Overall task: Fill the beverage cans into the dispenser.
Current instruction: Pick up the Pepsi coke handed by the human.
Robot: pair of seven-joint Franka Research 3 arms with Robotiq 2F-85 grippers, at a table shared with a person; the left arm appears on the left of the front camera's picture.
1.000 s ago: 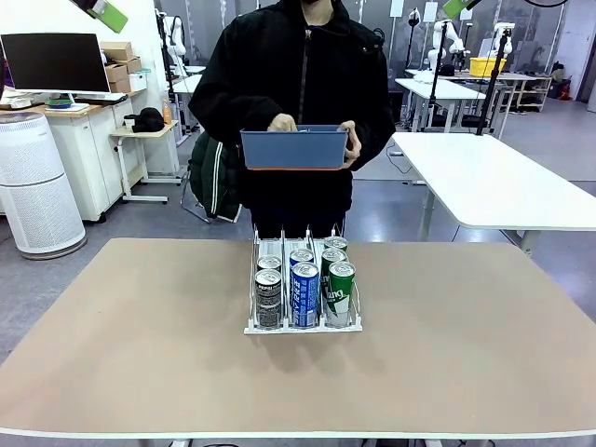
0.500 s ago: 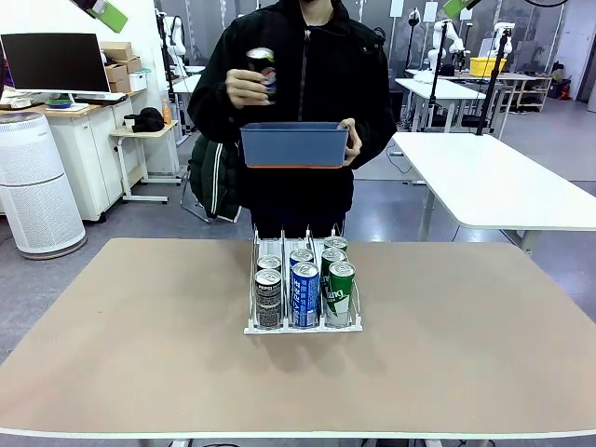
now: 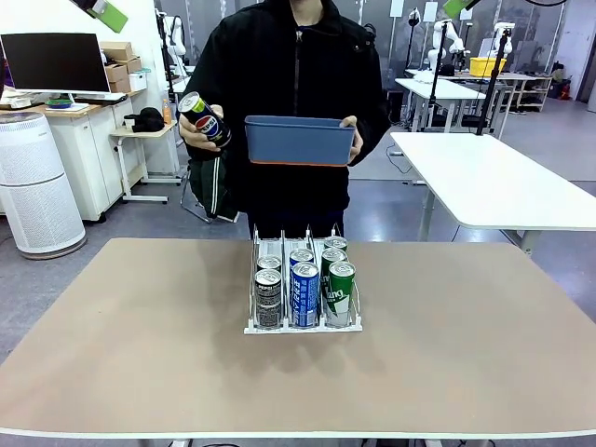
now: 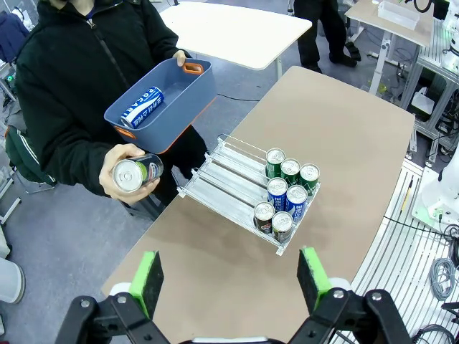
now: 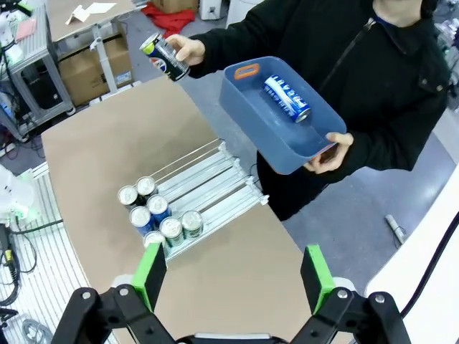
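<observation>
The dispenser (image 3: 253, 296) stands mid-table with several beverage cans (image 3: 304, 291) at its near end, two or three per lane: black, blue and green. Beyond the far edge a person holds a black Pepsi can (image 3: 205, 119) in one hand, tilted, off to the picture's left. The other hand carries a blue tub (image 3: 300, 140) with a blue can (image 5: 287, 98) lying inside. My left gripper (image 4: 229, 279) hangs open high above the table, nothing between its pads. My right gripper (image 5: 233, 276) is open and high up too. The dispenser (image 4: 229, 168) has bare lanes on the person's side.
Green pads (image 3: 110, 14) poke in at the top corners of the front view. Bare tabletop (image 3: 130, 335) surrounds the dispenser on all sides but the far one. A white table (image 3: 494, 182) stands behind at the right, a white air purifier (image 3: 37, 182) and a desk at the left.
The person took the black can out of the tub, raised it to chest height, then swung it down toward the picture's left. The tub shifted slightly right. Both grippers stayed still.
</observation>
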